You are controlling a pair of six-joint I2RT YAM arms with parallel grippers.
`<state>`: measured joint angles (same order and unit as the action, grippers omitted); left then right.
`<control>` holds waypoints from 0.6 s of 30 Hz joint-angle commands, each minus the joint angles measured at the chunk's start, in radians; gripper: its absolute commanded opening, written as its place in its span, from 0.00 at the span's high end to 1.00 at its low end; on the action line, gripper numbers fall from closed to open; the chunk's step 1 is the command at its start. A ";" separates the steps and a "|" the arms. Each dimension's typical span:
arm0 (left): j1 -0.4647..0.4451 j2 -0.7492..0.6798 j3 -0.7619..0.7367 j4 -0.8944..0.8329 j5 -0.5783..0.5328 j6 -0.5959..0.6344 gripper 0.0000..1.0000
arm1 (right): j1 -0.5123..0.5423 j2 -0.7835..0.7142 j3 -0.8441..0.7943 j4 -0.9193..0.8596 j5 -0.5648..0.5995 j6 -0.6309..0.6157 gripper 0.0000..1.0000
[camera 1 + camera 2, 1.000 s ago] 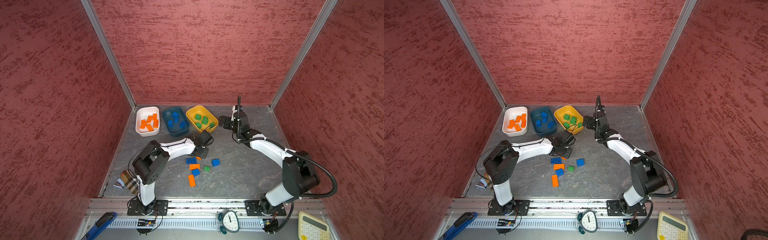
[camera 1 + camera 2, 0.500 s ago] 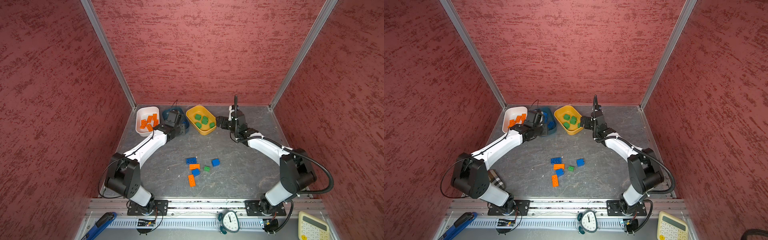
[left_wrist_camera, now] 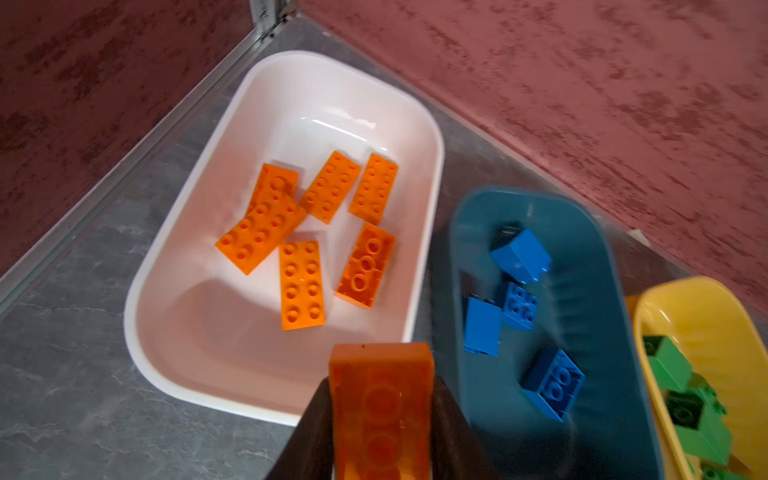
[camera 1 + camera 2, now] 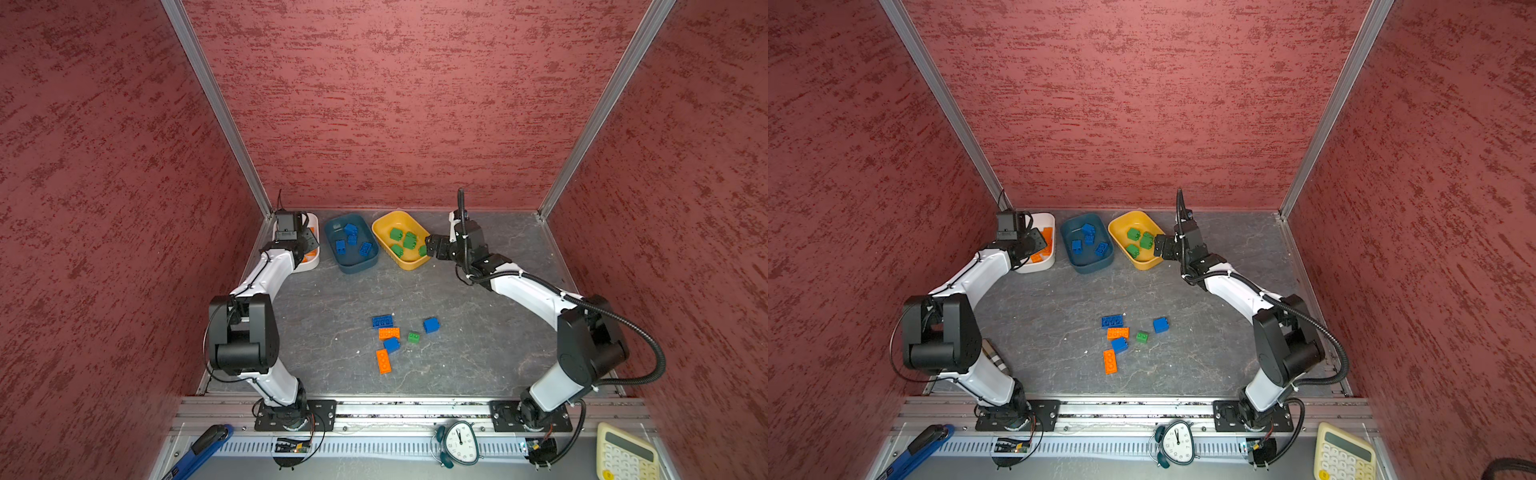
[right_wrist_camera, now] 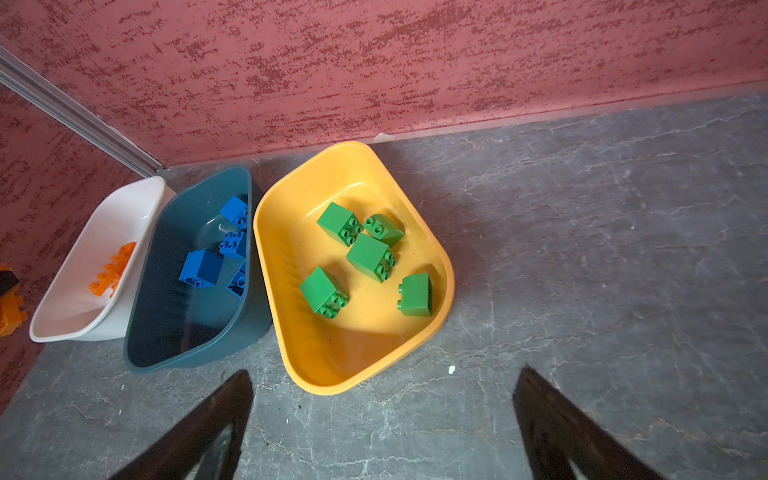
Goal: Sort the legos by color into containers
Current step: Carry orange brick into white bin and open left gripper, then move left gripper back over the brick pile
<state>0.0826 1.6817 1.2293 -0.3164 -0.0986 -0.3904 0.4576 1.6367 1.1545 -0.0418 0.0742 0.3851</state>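
Nearest the camera, along the front rail (image 4: 395, 409): a blue-handled tool (image 4: 199, 449), an alarm clock (image 4: 457, 442) and a pale yellow calculator (image 4: 625, 453).

Mid-counter (image 4: 332, 299): six loose legos in a small cluster. The nearest is an orange oblong (image 4: 383, 361). Beyond it lie a blue square (image 4: 391, 344) and a small green brick (image 4: 413, 337). A second orange oblong (image 4: 389, 333) lies just beside a blue oblong (image 4: 382, 321), and another blue square (image 4: 431, 325) sits slightly apart on the right.

Far edge, against the back wall: three tubs side by side.
- The white tub (image 3: 365, 104) stands in the left corner and holds six orange bricks (image 3: 301, 284), one lying propped across another.
- The teal tub (image 5: 187, 332) stands in the middle and holds four blue bricks (image 5: 201, 268).
- The yellow tub (image 5: 332, 357) stands on the right and holds five green bricks (image 5: 372, 257).

The left gripper (image 3: 381, 390) is clamped on a held orange brick (image 3: 380, 428), an oblong seen end-on from the left wrist. The brick hangs over the white tub's rim on the side toward the teal tub (in both top views the gripper sits above that tub).

The right gripper (image 5: 384, 372) has its jaws spread wide and grips nothing. It is poised by the yellow tub's near right rim.
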 commanded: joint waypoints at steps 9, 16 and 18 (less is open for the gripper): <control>0.103 0.244 0.266 -0.124 0.028 -0.057 0.80 | 0.012 0.007 0.031 -0.034 0.045 -0.018 0.01; 0.102 0.338 0.409 -0.189 0.108 -0.038 0.44 | 0.016 -0.003 0.024 -0.054 0.054 -0.031 0.01; 0.088 0.312 0.391 -0.163 0.135 -0.019 0.33 | 0.018 -0.005 0.021 -0.062 0.055 -0.033 0.01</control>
<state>0.1829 2.0159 1.6096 -0.4679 -0.0216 -0.4294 0.4648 1.6367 1.1545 -0.0841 0.1017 0.3691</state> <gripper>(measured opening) 0.640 0.989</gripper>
